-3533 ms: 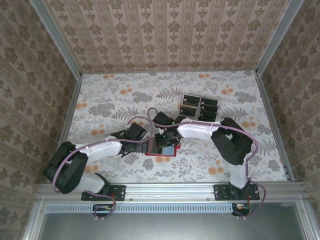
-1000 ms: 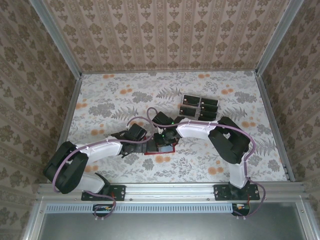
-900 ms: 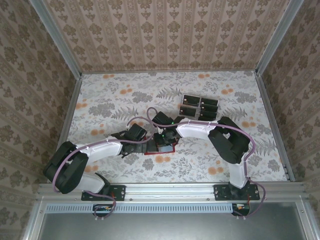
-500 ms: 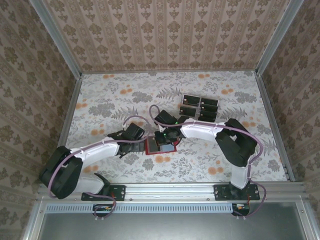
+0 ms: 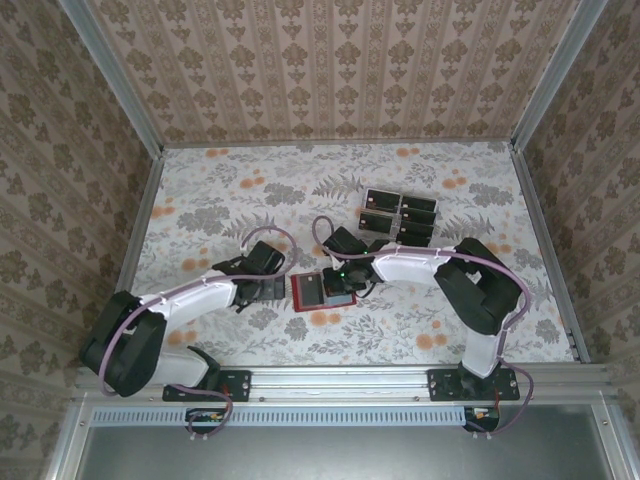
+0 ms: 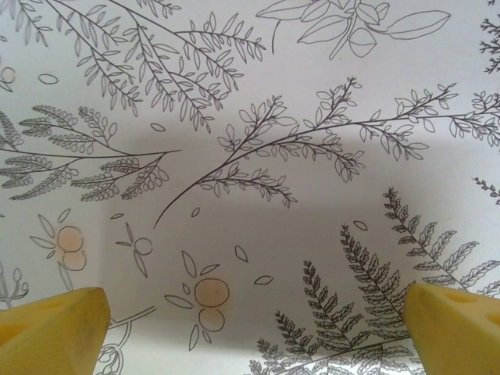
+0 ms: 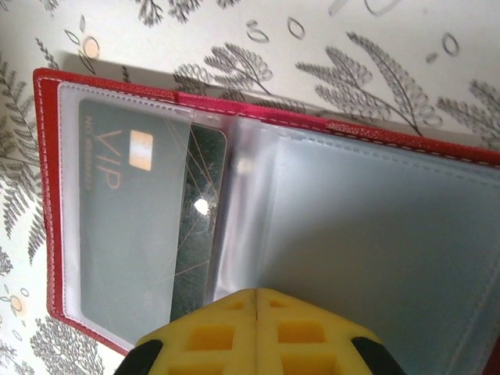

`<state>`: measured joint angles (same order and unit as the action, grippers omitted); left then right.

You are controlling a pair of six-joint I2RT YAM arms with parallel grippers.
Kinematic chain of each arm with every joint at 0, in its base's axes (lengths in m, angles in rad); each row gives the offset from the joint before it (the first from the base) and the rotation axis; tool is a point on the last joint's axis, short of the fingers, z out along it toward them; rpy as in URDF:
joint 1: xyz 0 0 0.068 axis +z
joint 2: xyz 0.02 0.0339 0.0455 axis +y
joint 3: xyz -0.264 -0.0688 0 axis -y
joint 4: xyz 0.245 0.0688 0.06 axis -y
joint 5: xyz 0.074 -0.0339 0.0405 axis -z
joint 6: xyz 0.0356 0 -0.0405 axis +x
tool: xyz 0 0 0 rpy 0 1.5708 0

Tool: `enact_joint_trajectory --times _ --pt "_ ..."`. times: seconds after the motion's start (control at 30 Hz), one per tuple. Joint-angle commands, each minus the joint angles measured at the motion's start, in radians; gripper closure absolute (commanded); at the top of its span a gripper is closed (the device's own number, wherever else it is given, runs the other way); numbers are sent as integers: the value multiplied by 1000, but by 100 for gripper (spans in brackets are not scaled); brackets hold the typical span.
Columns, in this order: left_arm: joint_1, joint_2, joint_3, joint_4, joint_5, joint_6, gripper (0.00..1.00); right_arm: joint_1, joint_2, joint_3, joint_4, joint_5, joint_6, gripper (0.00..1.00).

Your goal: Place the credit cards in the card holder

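- Right hand [image 7: 256, 303] clenched, pads together, over the open red wallet [image 7: 375, 226]
- One card [image 7: 129, 226] sits in the wallet's left clear pocket
- Left hand [image 6: 250, 332] released, above the flowered surface [image 6: 258, 117], just left of the wallet
- Other cards [image 5: 398, 215] lie grouped farther back

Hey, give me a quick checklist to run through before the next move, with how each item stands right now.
1. Card holder lying open and flat: ok.
2. VIP card fully seated in its clear pocket: not ok; one edge seems to stick out toward the fold.
3. Right gripper free: ok; jaws shut, nothing between them.
4. Left gripper ready: ok; jaws open over bare tablecloth.
5. Card holder steadied by the left gripper: not ok; it sits beside the holder, not on it.
6. Remaining credit cards available: ok; grouped beyond the holder.
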<state>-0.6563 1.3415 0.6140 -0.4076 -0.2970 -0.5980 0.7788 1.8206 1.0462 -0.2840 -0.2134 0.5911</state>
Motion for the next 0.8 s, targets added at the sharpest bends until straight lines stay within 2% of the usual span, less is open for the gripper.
enact_joint_trajectory --times 0.0,0.3,0.77 --pt "7 25 28 40 45 45 0 1 -42 -22 -39 28 18 100" --pt "0 -4 8 144 118 56 0 9 -65 16 -22 -2 12 100" --pt "-2 41 1 140 100 33 0 15 -1 24 33 -47 23 100"
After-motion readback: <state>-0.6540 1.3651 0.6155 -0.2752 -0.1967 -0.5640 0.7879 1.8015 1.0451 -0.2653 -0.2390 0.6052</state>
